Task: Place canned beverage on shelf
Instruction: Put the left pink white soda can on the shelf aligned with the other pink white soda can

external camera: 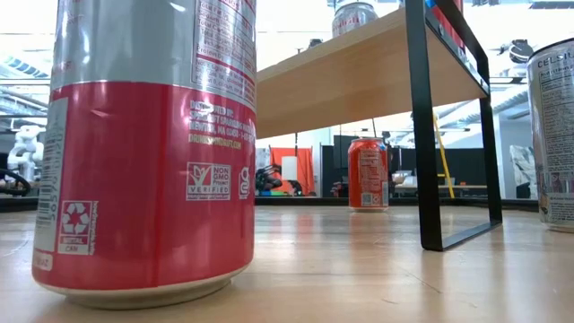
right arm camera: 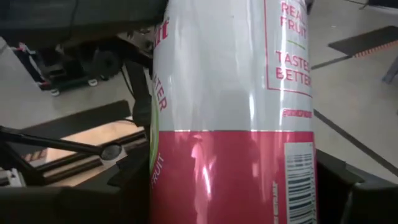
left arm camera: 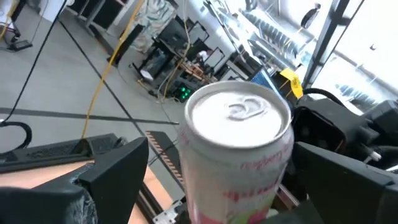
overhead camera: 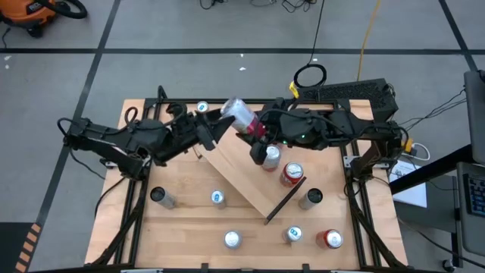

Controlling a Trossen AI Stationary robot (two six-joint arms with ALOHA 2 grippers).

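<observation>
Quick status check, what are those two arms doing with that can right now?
Right end effector clamped on pink-and-silver can, tilted above shelf. Left end effector open beside the can's top. Two cans already on shelf.

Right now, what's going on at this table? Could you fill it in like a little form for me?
Held item: pink and silver can, tilted, above the shelf's far end
Right gripper: closed around the can's pink lower half
Left gripper: open, its fingers on either side of the can's top, not clamped
Shelf: light-wood board on black legs, standing diagonally on the table
On the shelf: two cans, one silver-topped, one red
Loose on the table: seven more cans around the shelf
Stage: can in the air, not yet set down
</observation>
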